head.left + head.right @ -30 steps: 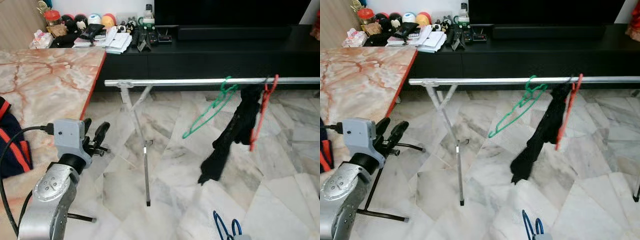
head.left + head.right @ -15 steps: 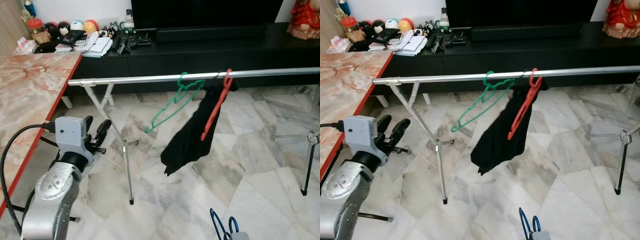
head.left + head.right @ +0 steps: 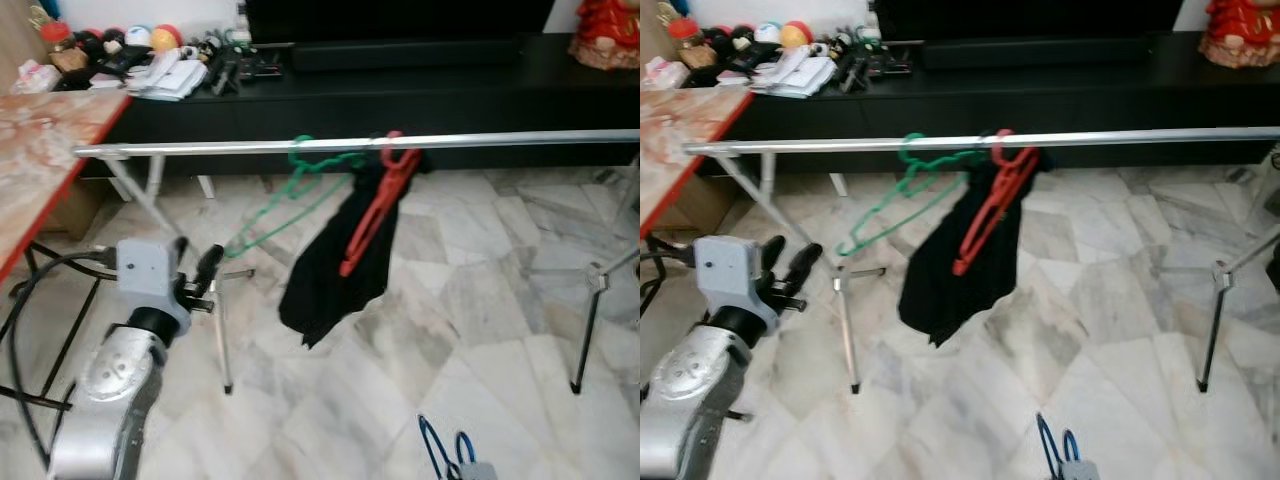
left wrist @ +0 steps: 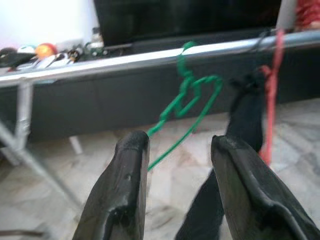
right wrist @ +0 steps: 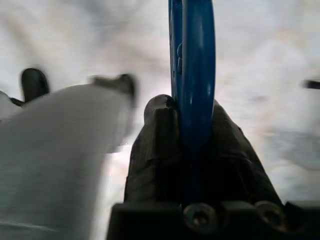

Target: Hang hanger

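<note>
Blue hanger (image 5: 192,75): clamped between the two black fingers (image 5: 155,150) of the right gripper (image 5: 192,145), low at the near edge of the scene, seen there as blue loops (image 3: 445,455) above the marble floor (image 3: 480,320). Not yet on the rail.

Silver rail (image 3: 500,141): horizontal, spanning the scene from left to right, carried on folding silver legs (image 3: 222,330) at left and right. Near its middle, hooked over it: green hanger (image 3: 285,200), tilted down toward the left; just right of it, red hanger (image 3: 372,210), tilted, lying against a black garment (image 3: 325,270) that droops below the rail.

Left gripper (image 4: 177,150): raised at the near left, jaws apart, nothing between them, aimed toward the green hanger and the rail, well short of both.

Far side: long black cabinet (image 3: 400,95) with clutter (image 3: 170,70) on its left end. Marble-topped table (image 3: 40,140) with red edge at far left.
</note>
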Motion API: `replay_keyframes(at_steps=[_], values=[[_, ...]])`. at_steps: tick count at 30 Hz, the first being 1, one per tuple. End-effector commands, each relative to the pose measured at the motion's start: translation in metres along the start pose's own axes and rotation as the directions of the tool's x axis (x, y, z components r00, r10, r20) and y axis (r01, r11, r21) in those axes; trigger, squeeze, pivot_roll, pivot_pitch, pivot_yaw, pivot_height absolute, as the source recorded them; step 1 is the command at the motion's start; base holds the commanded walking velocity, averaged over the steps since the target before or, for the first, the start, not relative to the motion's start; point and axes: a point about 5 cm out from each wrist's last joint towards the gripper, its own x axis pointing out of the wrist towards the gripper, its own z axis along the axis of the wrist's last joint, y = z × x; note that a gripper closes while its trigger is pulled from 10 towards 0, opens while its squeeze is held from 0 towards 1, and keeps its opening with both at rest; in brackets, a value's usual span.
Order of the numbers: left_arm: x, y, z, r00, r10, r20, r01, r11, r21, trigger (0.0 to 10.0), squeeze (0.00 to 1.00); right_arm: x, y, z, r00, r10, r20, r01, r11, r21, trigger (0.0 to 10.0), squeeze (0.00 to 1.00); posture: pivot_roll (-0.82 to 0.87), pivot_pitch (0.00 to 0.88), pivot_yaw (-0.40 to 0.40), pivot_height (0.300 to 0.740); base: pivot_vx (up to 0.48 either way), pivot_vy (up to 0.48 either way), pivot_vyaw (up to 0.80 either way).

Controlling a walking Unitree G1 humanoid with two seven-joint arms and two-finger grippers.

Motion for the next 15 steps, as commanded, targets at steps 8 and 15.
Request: replay_keyframes(at_steps=[8,15], values=[[-0.019,-0.010,-0.053,0.940,-0.203,-0.273,0.237,0.966,0.101,10.0,0.00,0.000,0.008,-0.005,0.999,0.034,-0.012,-0.034,0.999,-0.001,10.0,0.00,0.03,0.205,0.021,0.740,0.000,0.000,0.00],[-0.031,-0.030,-0.077,0.803,-0.439,-0.402,0.511,0.856,0.085,10.0,0.00,0.003,0.006,0.020,0.998,0.035,0.055,-0.030,0.995,-0.090,10.0,0.00,0.01,0.201,0.020,0.740,0.000,0.000,0.00]])
